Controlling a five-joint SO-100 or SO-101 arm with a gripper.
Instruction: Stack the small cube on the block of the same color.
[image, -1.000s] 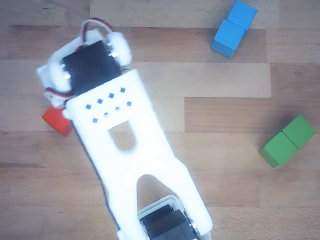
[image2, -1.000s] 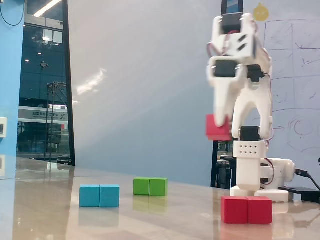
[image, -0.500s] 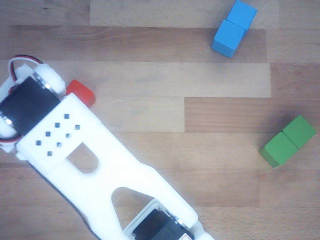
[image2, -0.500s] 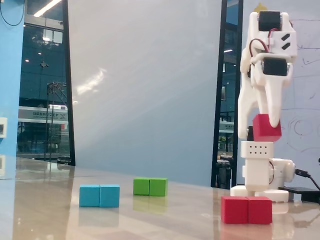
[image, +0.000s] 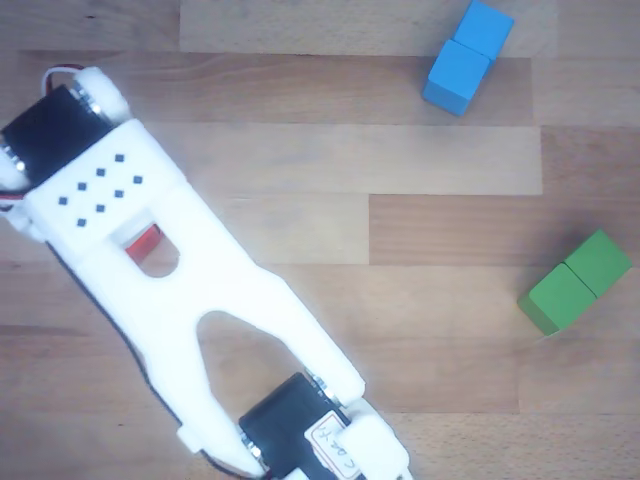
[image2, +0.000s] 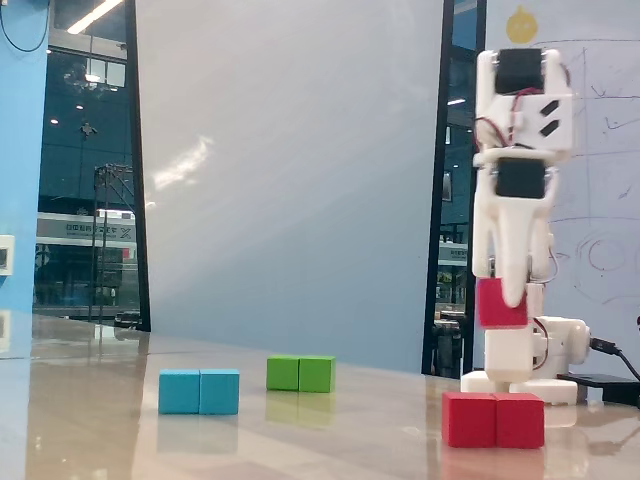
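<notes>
In the fixed view my gripper (image2: 503, 300) points straight down and is shut on the small red cube (image2: 500, 304). It holds the cube in the air, clearly above the elongated red block (image2: 493, 419), which lies on the table with a seam across its middle. The cube hangs over the block's middle and does not touch it. In the other view the white arm (image: 190, 290) covers the gripper, and only a patch of red (image: 143, 243) shows through an opening in the arm. I cannot tell whether that patch is the cube or the block.
A blue two-cube block (image: 468, 57) lies at the top right of the other view, and at the left in the fixed view (image2: 199, 391). A green two-cube block (image: 575, 283) lies at the right in the other view, mid-table in the fixed view (image2: 300, 373). The arm's base (image2: 520, 360) stands behind the red block.
</notes>
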